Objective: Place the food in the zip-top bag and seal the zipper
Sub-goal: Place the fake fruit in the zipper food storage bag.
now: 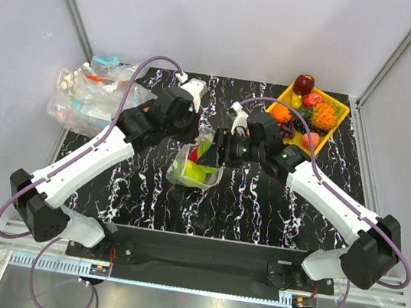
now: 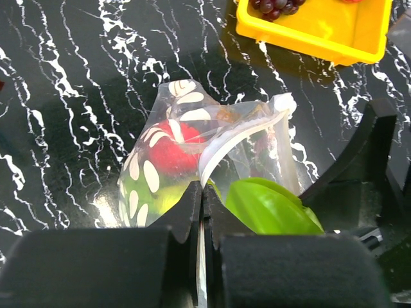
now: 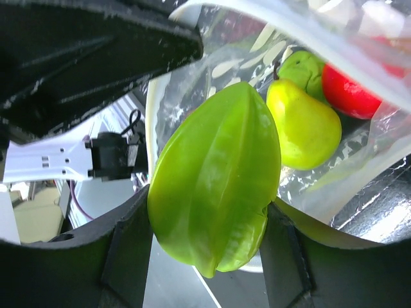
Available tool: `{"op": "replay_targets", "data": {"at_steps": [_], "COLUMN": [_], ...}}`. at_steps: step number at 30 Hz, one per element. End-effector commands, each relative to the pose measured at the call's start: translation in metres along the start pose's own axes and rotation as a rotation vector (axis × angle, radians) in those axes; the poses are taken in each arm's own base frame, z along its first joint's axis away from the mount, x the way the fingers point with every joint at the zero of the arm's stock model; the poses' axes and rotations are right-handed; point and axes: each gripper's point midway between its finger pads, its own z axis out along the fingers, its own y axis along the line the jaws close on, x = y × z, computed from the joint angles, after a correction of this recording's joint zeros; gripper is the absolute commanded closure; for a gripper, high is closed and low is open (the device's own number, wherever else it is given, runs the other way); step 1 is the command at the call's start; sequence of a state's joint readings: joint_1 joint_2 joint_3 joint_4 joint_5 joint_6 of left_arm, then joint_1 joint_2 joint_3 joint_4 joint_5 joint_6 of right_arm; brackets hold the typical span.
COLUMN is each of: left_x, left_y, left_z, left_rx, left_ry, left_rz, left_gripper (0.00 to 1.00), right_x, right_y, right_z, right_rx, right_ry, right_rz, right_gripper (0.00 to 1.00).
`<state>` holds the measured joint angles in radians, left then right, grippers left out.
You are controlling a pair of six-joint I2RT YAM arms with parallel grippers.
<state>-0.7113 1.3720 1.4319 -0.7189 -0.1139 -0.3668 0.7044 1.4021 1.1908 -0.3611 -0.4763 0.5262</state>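
Top external view: I found the zip-top bag [image 1: 197, 167] lying at the middle of the black marbled table [image 1: 259, 208], between both arms. The left gripper [image 2: 202, 192] was pinched flat on the bag's mouth edge, lifting it open. The right gripper [image 3: 209, 247] was clamped on the sides of a green star fruit [image 3: 215, 173], whose tip was at the mouth.

Procedure, in my judgement: hold the left pinch fixed, feed the fruit in lengthwise, and release only once it is past the zipper [image 2: 234, 142]. A sideways entry would likely snag the lip.

The bag was thin, crinkled clear film marked with white ovals. The star fruit was glossy and ridged. Inside lay a smooth yellow-green pear [image 3: 305, 125] and a round red fruit [image 2: 170, 154].
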Motion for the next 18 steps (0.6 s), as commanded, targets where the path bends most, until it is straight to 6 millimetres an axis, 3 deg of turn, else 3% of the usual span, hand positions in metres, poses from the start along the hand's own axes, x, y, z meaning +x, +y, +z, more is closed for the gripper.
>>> {"op": "replay_targets", "data": {"at_steps": [1, 14, 17, 18], "left_x": [-0.022, -0.023, -0.022, -0.023], "left_y": [-0.013, -0.017, -0.014, -0.014], "left_z": [-0.006, -0.007, -0.008, -0.008], "left_rx": [0.068, 0.092, 0.088, 0.089], "left_ry": [-0.072, -0.076, -0.076, -0.079], "left_rz": [-0.022, -0.026, -0.029, -0.028], "left_gripper": [1.00, 1.00, 1.00, 1.00], "right_x": [-0.029, -0.036, -0.038, -0.039], "right_y": [0.019, -0.001, -0.006, -0.006], "right_z": [-0.001, 0.009, 0.011, 0.011], "right_rx": [-0.023, 0.069, 0.097, 0.101], "right_ry": [-0.104, -0.137, -0.140, -0.143], "right_rz": [-0.007, 0.036, 0.041, 0.041], "right_gripper": [0.52, 0.49, 0.27, 0.13]}}
